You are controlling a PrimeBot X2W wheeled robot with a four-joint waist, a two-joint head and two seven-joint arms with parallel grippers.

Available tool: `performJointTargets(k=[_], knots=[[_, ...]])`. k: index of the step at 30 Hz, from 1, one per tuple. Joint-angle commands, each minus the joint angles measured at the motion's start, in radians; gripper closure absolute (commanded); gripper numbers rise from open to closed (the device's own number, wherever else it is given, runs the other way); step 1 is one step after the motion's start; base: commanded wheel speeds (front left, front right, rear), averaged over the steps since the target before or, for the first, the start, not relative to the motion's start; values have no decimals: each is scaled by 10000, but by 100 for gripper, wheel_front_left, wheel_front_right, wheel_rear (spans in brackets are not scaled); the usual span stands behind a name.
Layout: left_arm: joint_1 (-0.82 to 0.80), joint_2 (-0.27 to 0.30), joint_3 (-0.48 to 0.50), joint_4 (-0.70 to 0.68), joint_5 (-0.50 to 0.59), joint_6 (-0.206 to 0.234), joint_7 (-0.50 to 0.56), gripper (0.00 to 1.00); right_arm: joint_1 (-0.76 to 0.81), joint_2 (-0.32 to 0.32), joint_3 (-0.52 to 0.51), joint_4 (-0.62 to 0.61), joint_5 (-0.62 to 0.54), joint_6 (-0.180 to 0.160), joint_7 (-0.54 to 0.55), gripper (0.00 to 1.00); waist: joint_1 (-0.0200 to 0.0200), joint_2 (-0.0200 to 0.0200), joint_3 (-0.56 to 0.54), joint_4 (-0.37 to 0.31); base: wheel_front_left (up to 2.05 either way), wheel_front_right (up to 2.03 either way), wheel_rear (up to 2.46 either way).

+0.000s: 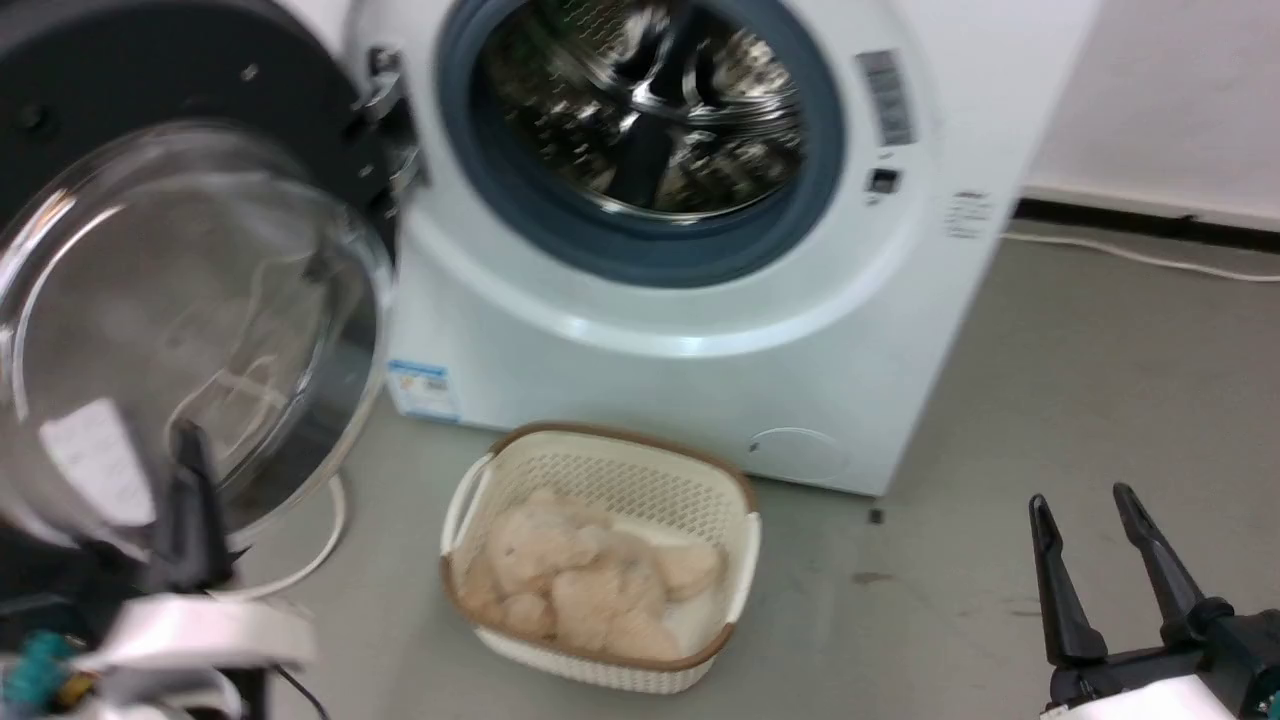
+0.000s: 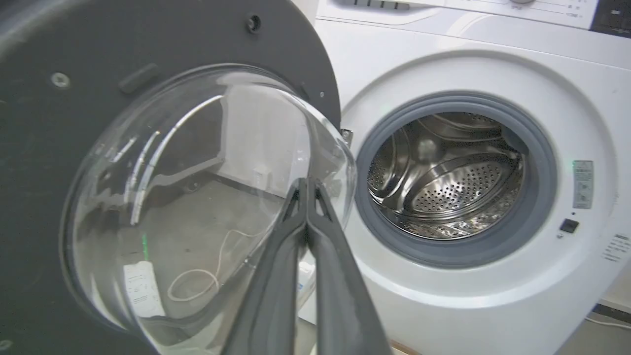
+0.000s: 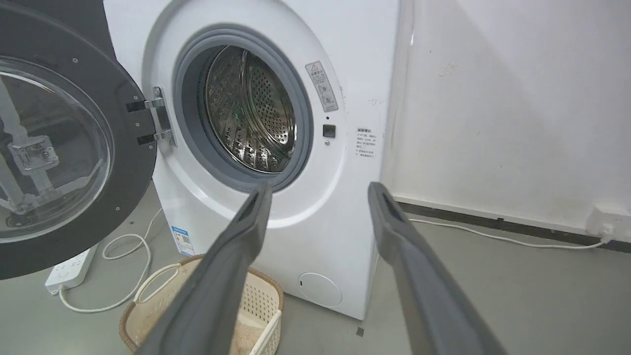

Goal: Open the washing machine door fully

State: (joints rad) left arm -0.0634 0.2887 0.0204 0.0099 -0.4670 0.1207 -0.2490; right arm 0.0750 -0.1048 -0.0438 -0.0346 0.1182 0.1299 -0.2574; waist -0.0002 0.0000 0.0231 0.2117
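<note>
The left claw (image 2: 306,190), pinched together, should press the black-ringed round glass washing machine door (image 2: 172,197) just ahead of it smoothly outward, away from the drum, while the right claw (image 1: 1085,505) waits, spread apart.

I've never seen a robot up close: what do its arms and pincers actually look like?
The left pincer and right pincer each have two long, slim fingers, dark grey to black, tapering to narrow tips from a black base. Behind the left one sits a smooth white wrist casing, with a teal fitting and a thin dark cable beside it.
</note>
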Motion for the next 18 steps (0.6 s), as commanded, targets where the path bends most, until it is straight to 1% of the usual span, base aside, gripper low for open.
performJointTargets(k=[1,5,9,10,11,12,17,18], knots=[[285,-109,-128,-69,85,-8,-76,100,48,84,-24,-121,-185,8,-44,0,2,0,-466,-625,0,0,0],[762,-435,-728,-188,494,49,-90,100,69,255,-224,-388,-461,8,-44,0,2,0,-571,-1174,0,0,0],[1079,-715,-1128,-119,825,111,-106,100,182,371,-208,-593,-599,8,-44,0,2,0,-639,-1564,0,0,0],[1140,-784,-1184,-87,903,137,-111,78,217,392,-203,-615,-612,8,-44,0,2,0,-652,-1629,0,0,0],[1205,-813,-1276,-40,1022,125,-114,12,259,410,-205,-619,-634,8,-44,0,2,0,-663,-1684,0,0,0],[1269,-843,-1357,26,1129,111,-117,0,296,428,-205,-608,-644,8,-44,0,2,0,-674,-1734,0,0,0],[1481,-1096,-1479,155,1461,98,-124,0,461,488,-179,-532,-712,8,-44,0,2,0,-717,-1851,0,0,0],[1611,-1234,-1582,157,1664,87,-125,0,541,509,-239,-447,-720,8,-44,0,2,0,-737,-1892,0,0,0]])
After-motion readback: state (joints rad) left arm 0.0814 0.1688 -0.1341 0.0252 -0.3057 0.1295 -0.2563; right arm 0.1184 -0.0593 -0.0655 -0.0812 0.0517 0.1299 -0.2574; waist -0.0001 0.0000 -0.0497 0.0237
